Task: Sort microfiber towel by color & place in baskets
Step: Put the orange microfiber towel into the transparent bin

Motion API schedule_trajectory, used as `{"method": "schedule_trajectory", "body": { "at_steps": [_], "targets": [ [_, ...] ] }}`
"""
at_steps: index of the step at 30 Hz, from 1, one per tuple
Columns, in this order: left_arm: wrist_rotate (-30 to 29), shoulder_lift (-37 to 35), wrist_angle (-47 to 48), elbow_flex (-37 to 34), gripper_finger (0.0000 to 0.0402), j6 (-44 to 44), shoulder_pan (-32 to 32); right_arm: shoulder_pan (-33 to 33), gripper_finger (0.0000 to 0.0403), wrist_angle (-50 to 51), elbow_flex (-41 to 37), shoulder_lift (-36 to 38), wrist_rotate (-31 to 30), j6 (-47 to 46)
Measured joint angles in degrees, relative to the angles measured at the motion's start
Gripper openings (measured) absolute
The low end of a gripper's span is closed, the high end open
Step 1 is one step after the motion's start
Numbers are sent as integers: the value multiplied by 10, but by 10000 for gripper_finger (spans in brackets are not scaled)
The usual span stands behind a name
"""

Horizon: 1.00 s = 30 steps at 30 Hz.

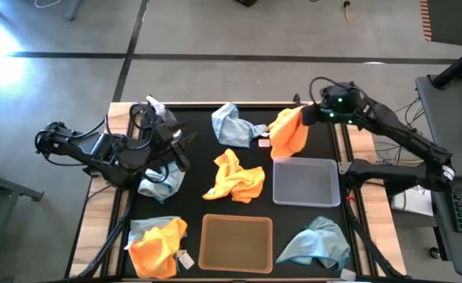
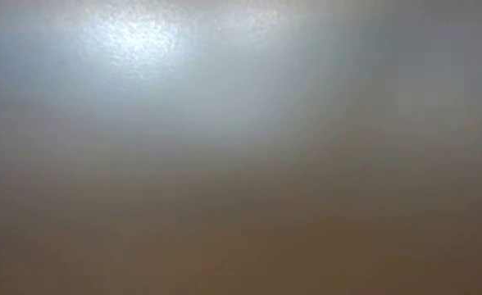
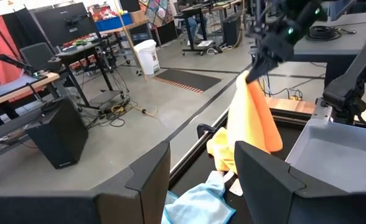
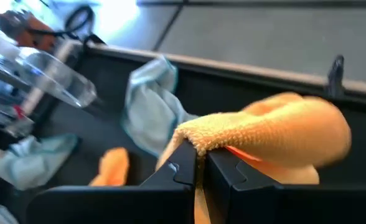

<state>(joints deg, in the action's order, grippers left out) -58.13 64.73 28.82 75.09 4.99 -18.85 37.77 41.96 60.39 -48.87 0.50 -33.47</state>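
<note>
Here, right hand (image 1: 303, 112) at far right of worktop (image 1: 196, 169), fingers clamped on an orange towel (image 1: 288, 134) that hangs off it, just beyond the grey basket (image 1: 306, 181). Left hand (image 1: 180, 149) at left, fingers apart, holding nothing, above a blue towel (image 1: 161, 185). Tan basket (image 1: 236, 243) near centre. Other towels: blue at far centre (image 1: 232, 123), orange mid-worktop (image 1: 235, 177), orange-on-blue near left (image 1: 158, 245), blue near right (image 1: 317, 242). Low view shows only blur.
</note>
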Motion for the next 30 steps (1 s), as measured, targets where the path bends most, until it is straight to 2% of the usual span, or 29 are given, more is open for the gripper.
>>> {"method": "schedule_trajectory", "body": {
  "at_steps": [11, 19, 24, 30],
  "targets": [
    [0, 0, 8, 0, 165, 0, 0, -92, 9, -1, 162, -22, 0, 11],
    [2, -4, 8, 0, 165, -6, 0, -179, 9, 114, 276, -56, 0, 1],
    [2, -12, 8, 0, 165, -17, 0, -238, 9, 174, 293, -65, 1, -53],
    [2, -25, 8, 0, 165, -30, 0, -311, 9, 200, 293, -65, 2, -118]
  ]
}}
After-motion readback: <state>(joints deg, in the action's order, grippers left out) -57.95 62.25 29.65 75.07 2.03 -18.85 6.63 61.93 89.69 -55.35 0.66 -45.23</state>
